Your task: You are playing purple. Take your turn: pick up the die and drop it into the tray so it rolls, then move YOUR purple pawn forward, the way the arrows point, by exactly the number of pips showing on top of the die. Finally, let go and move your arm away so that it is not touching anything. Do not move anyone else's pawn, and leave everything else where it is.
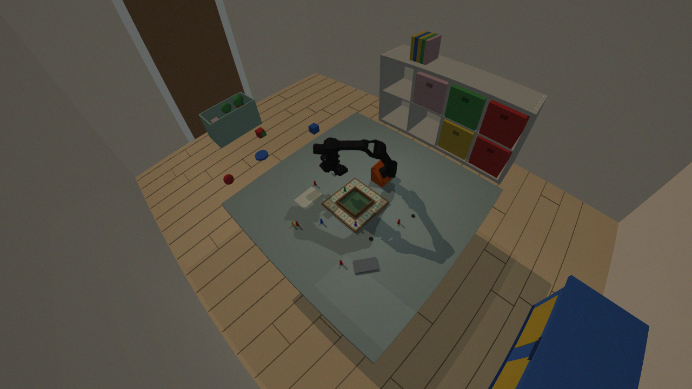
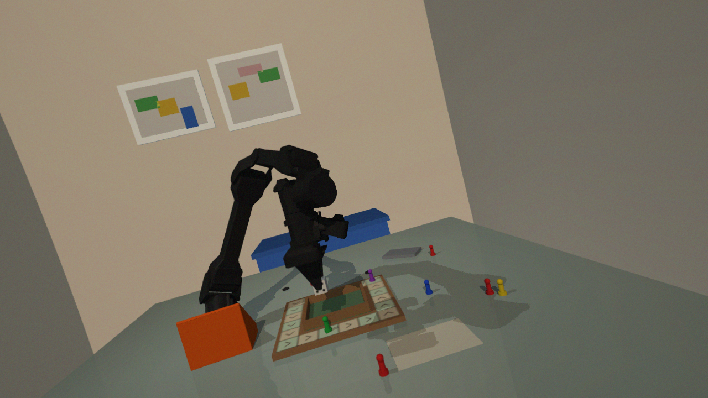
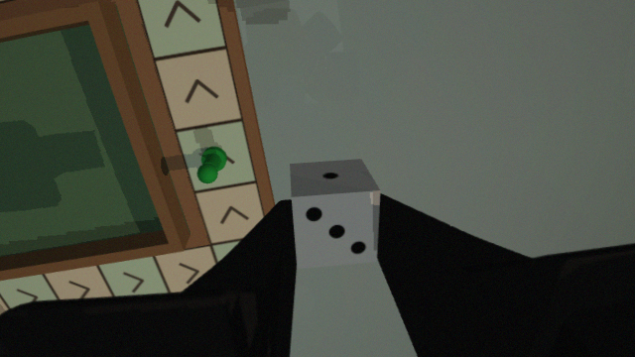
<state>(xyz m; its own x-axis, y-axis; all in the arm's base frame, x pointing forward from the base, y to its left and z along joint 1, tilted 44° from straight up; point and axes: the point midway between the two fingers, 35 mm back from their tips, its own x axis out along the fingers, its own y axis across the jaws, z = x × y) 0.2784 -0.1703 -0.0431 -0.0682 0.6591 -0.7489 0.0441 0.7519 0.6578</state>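
Note:
My gripper (image 1: 334,173) (image 2: 319,285) (image 3: 329,208) is shut on the white die (image 2: 321,290) (image 3: 334,213), held in the air. In the wrist view the die shows three pips towards the camera and one on its far face; it appears beside the board's rim (image 3: 245,99), to the right of the green pawn (image 1: 345,189) (image 2: 327,324) (image 3: 213,161). The green-floored tray (image 1: 355,200) (image 2: 341,304) (image 3: 45,99) in the board's middle holds no die. The purple pawn (image 1: 355,223) (image 2: 371,275) stands upright on a corner square of the board.
Outside the board stand a blue pawn (image 1: 321,221) (image 2: 428,287), a yellow pawn (image 1: 292,224) (image 2: 501,288) and several red pawns, one (image 1: 314,183) (image 2: 381,365) near a pale card (image 2: 445,341). A grey slab (image 1: 366,266) (image 2: 401,253) and the orange base (image 2: 217,339) are also there.

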